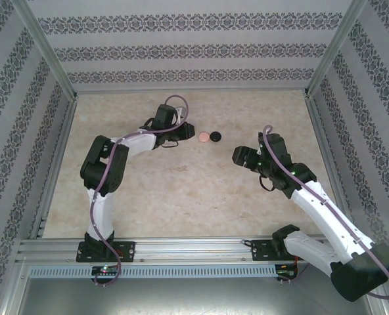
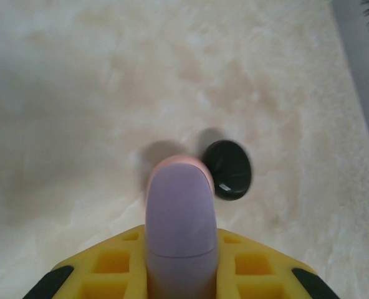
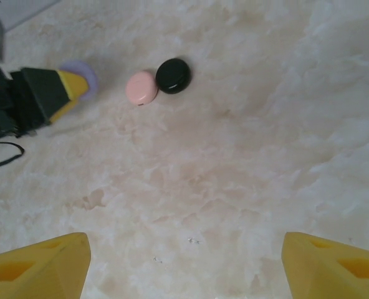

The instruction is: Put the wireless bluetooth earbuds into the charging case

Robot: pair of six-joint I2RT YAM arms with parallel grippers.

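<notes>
1. Left claw (image 2: pixel 181 244) is clenched on a lilac case (image 2: pixel 179 212), which stands on edge between the yellow fingers (image 2: pixel 113 261) just above a pale, marbled bench (image 1: pixel 181 190).
2. Room-wise, there are striped floral wallpaper walls (image 1: pixel 181 49) on three sides and a metal rail (image 1: pixel 181 249) along the near edge where both arms bolt on.
3. Right claw (image 3: pixel 186 252) is spread wide with only bare bench between its tips. It's holding nothing and touching nothing.
4. A pink case (image 3: pixel 141 87) and a black case (image 3: pixel 173 75) lie flat mid-bench, side by side and pretty much touching.
5. The pink one sits just past the lilac case with a small gap between them, and the black one is on its far side. The right claw hangs clearly apart from both.
6. All three cases look shut, so I honestly can't tell where the earbuds are.
</notes>
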